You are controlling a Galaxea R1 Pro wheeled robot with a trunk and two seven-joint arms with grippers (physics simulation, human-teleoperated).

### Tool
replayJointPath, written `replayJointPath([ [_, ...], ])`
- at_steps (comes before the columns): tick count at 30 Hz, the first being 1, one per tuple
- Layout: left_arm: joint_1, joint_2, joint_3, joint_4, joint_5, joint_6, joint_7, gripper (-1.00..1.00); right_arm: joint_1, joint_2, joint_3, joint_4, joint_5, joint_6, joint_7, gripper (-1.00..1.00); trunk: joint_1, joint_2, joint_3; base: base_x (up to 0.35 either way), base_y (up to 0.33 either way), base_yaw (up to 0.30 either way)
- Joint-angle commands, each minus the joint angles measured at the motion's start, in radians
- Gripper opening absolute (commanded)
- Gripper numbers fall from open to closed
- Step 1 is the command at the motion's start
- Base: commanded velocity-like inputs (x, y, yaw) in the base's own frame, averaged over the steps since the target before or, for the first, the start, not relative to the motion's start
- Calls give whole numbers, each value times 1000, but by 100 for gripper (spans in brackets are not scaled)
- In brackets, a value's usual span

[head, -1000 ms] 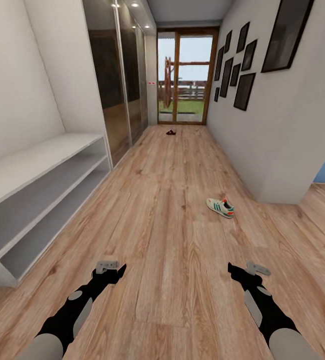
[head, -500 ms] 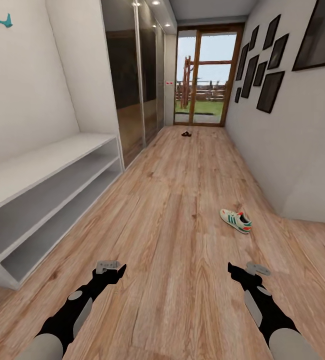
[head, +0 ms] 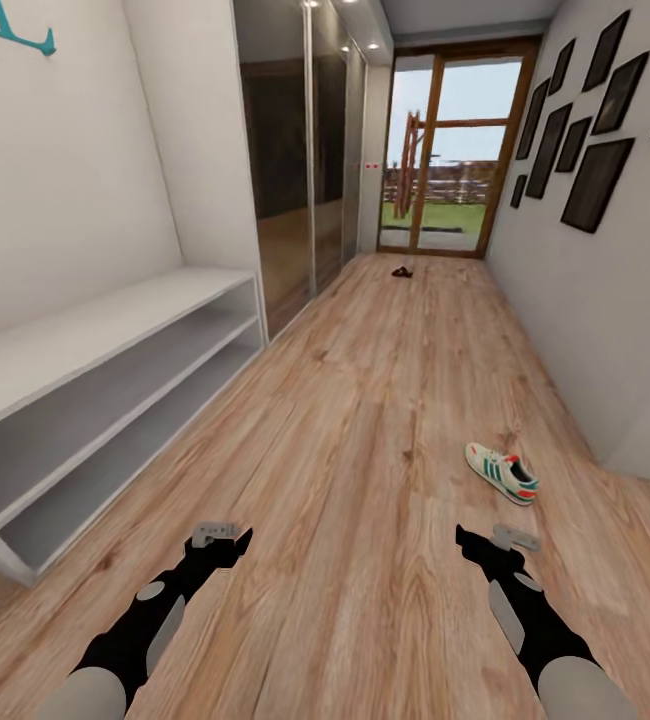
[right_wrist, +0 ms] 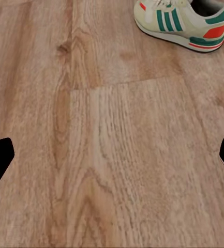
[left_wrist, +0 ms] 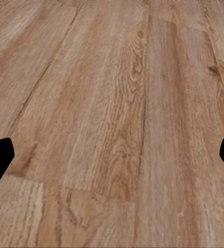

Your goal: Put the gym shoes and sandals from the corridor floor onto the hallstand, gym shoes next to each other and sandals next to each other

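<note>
You are carrying both arms low and forward over the corridor floor [head: 365,400], which is keeping them clear of the walls while you are driving. The left gripper [head: 227,537] and the right gripper [head: 481,541] are holding nothing; in each wrist view the two finger tips sit at opposite edges with bare planks between, so the jaws are standing spread wide, ready for a pick.

One gym shoe [head: 502,473] is lying on its sole just ahead of your right arm, near the right-hand wall; in the right wrist view it [right_wrist: 184,21] is sitting beyond the fingers, not yet between them. Far down the corridor, near the glass door [head: 455,160], a small dark thing is lying on the floor, probably a sandal [head: 401,271], though it is too small to be sure.

The hallstand [head: 105,330] is standing along the left wall with its top and shelves bare, so nothing is placed yet. The near shoe looks like your natural first pick with the right arm.
</note>
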Motion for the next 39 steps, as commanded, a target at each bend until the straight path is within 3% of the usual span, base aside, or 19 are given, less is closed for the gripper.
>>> replayJointPath([
  [1, -1, 0, 3, 1, 8, 0, -8, 100, 0, 0, 1, 0, -10, -1, -2, 100, 0, 0, -1, 255, -195, 15],
  [24, -1, 0, 3, 1, 8, 0, -8, 100, 0, 0, 2, 0, -10, -1, -2, 100, 0, 0, -1, 241, -205, 5],
  [39, -1, 0, 3, 8, 8, 0, -8, 100, 0, 0, 1, 0, -10, -1, -2, 100, 0, 0, 1, 182, -244, 237],
])
